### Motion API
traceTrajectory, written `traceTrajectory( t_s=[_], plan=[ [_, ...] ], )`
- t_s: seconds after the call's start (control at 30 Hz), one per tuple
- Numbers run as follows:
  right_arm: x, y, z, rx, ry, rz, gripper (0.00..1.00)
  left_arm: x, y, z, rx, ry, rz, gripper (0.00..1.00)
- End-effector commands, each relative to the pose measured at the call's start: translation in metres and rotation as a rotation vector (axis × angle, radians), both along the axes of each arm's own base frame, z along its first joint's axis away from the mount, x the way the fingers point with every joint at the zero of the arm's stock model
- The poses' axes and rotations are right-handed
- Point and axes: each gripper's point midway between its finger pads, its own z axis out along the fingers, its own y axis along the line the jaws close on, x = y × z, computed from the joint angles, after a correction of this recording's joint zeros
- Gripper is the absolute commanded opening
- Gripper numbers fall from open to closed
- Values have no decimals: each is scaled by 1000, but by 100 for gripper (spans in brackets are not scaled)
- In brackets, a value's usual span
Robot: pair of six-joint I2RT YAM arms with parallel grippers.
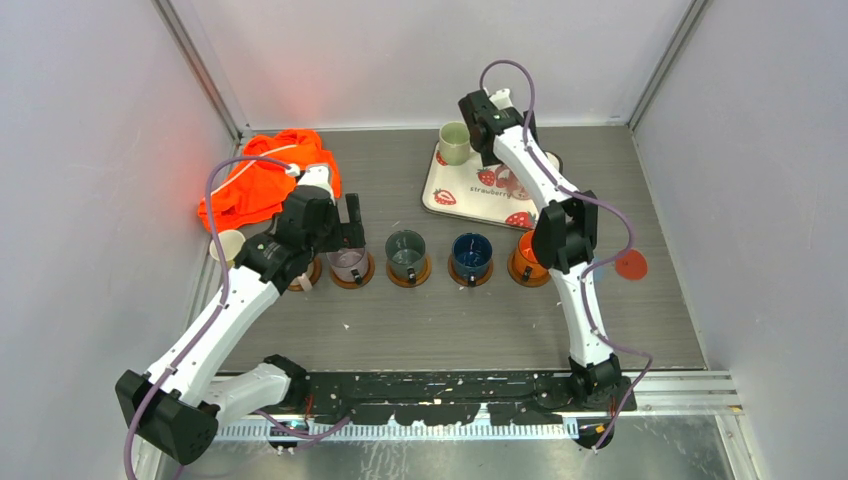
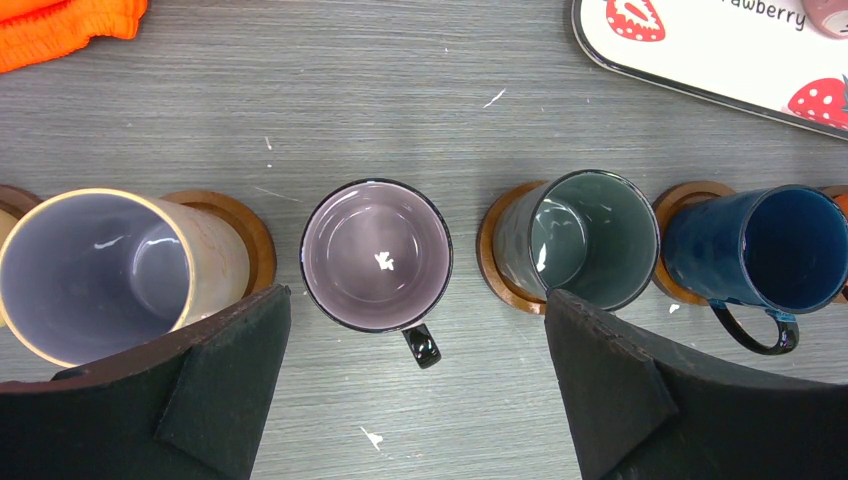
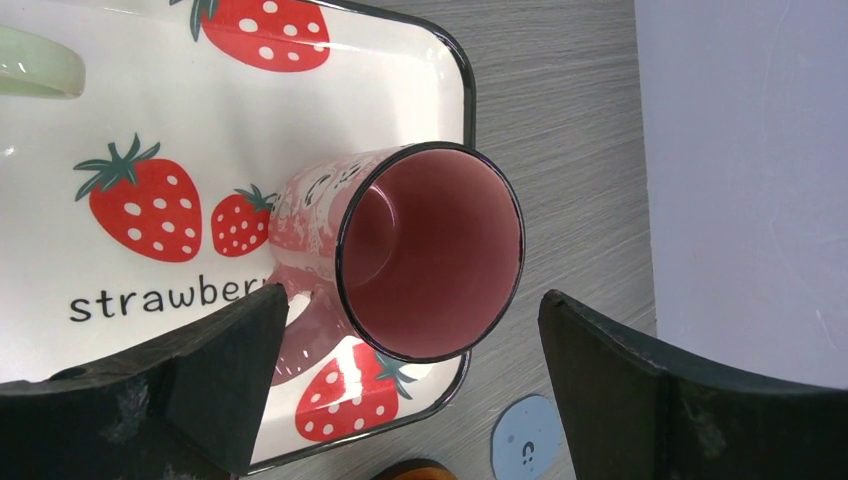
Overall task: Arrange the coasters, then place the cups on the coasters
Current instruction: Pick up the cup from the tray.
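Note:
My left gripper (image 1: 345, 228) (image 2: 417, 305) hangs open above the lilac-grey cup (image 2: 378, 255) (image 1: 348, 265), which stands on a brown coaster (image 1: 352, 280). Beside it in a row stand a cream cup (image 2: 95, 275), a grey-green cup (image 2: 585, 240) and a navy cup (image 2: 760, 250), each on a wooden coaster (image 2: 500, 265). An orange cup (image 1: 527, 258) ends the row. My right gripper (image 1: 495, 118) (image 3: 415, 300) is open above the speckled pink cup (image 3: 430, 250), not touching it; that cup stands on the strawberry tray (image 3: 200, 100). A pale green cup (image 1: 455, 143) also stands there.
A light-blue coaster (image 3: 525, 450) lies on the table by the tray's near right corner. A red coaster (image 1: 630, 265) lies right of the orange cup. An orange cloth (image 1: 265, 180) is bunched at the back left, with another cream cup (image 1: 228, 245) near it. Walls enclose three sides.

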Motion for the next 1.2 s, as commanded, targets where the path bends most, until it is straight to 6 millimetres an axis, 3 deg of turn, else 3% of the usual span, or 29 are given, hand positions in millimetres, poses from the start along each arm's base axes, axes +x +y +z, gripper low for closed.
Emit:
traceTrajectory(
  t_s=[0.0, 0.53, 1.03, 1.17],
  plan=[
    [-5, 0, 30, -28, -63, 0, 100, 5, -2, 16, -35, -57, 0, 100],
    [-40, -10, 34, 22, -60, -20, 100, 5, -4, 14, -38, -51, -5, 100],
    [-74, -30, 7, 399, -73, -52, 100, 6, -6, 11, -38, -39, -9, 100],
    [-77, -29, 16, 437, -107, -43, 100, 7, -6, 9, -35, -33, -10, 100]
  ],
)
